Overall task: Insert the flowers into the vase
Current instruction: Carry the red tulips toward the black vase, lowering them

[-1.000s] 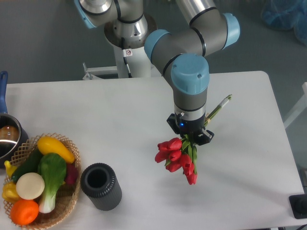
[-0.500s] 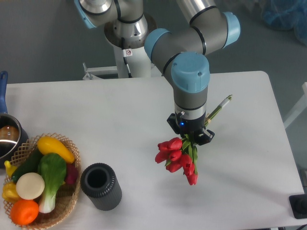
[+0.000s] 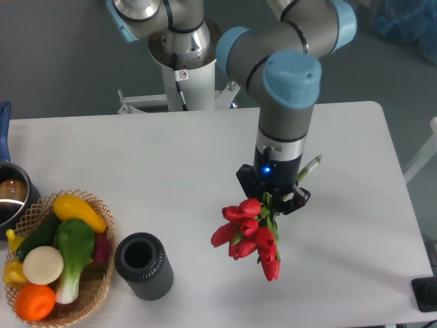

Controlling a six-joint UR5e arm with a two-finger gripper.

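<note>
Tulips held in the pincer above the white bench (image 3: 171, 164).

The arm (image 3: 287, 96) reaches down over the bench, its pincer (image 3: 273, 198) closed on the stems of the flowers (image 3: 249, 232); the red heads hang just below it and the stem ends stick out to its upper right. The wicker basket (image 3: 99, 273) of toy vegetables sits far to the pincer's lower left, and the vase (image 3: 143, 265) stands just beside the basket, upright, mouth open, well apart from the flowers.

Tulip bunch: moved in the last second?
Yes. The tulip bunch, held in the end effector, has shifted slightly toward the table's front edge and the dark vase, which stayed put.
</note>
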